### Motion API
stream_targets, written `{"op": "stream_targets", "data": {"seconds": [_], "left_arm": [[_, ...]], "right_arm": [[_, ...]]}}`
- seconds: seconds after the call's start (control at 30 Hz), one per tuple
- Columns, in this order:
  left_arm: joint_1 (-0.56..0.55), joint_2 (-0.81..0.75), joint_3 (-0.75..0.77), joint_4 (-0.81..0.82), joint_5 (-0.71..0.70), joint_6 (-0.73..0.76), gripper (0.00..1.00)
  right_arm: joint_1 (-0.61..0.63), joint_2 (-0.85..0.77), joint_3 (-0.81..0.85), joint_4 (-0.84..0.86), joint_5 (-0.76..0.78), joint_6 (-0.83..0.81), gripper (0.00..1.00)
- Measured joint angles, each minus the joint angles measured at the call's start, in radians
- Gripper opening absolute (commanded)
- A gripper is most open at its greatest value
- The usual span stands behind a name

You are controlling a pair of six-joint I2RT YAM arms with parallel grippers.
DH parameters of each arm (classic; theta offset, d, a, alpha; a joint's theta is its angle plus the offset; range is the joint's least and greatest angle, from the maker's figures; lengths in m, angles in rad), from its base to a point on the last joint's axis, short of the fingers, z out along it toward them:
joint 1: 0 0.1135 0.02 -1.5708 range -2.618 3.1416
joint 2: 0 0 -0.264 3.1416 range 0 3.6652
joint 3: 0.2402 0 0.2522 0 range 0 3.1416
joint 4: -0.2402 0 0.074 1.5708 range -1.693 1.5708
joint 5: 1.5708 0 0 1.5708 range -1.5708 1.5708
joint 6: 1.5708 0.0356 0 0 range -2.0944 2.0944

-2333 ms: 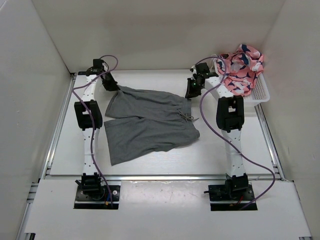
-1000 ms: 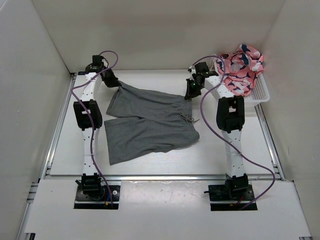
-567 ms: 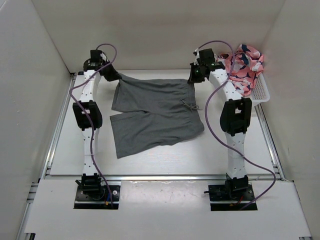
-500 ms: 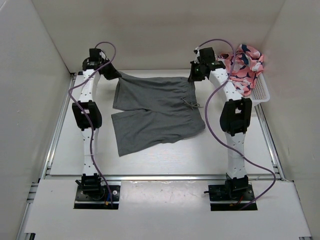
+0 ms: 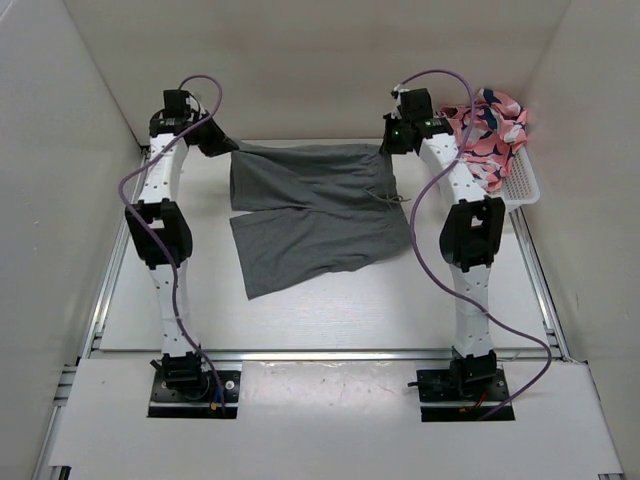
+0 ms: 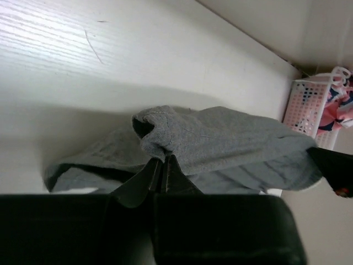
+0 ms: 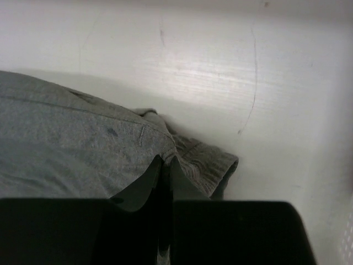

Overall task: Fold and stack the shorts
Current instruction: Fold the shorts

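Shorts (image 5: 315, 215) hang stretched between the two grippers above the table, one leg trailing toward the middle. The left gripper (image 5: 226, 147) pinches their far-left corner (jaws tight on a fold). The right gripper (image 5: 388, 146) pinches the far-right corner, near the basket (image 5: 527, 187).

A white plastic basket (image 5: 524, 186) with a perforated wall stands at the far right corner of the white table (image 5: 330, 315), close to the right wall. A pink cloth (image 5: 486, 135) with dark blue and white patches lies heaped in it, bulging above its rim. A metal rail (image 5: 104, 290) runs along the table's left edge.
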Motion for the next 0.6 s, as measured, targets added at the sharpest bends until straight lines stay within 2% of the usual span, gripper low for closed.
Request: {"op": "stream_targets", "data": {"seconds": [0.17,0.37,0.6], "left_arm": [[-0.029,-0.287,-0.291,0.012,-0.014,0.035,0.10],[-0.129,-0.607,-0.639,0.034,-0.089,0.062,0.10],[-0.233,-0.796,-1.001,0.024,-0.217,0.031,0.10]], "right_arm": [[0.000,-0.129,-0.269,0.026,0.012,-0.001,0.00],[0.003,-0.338,-0.531,0.081,0.066,-0.001,0.00],[0.024,-0.613,-0.843,0.143,0.144,0.025,0.00]]}}
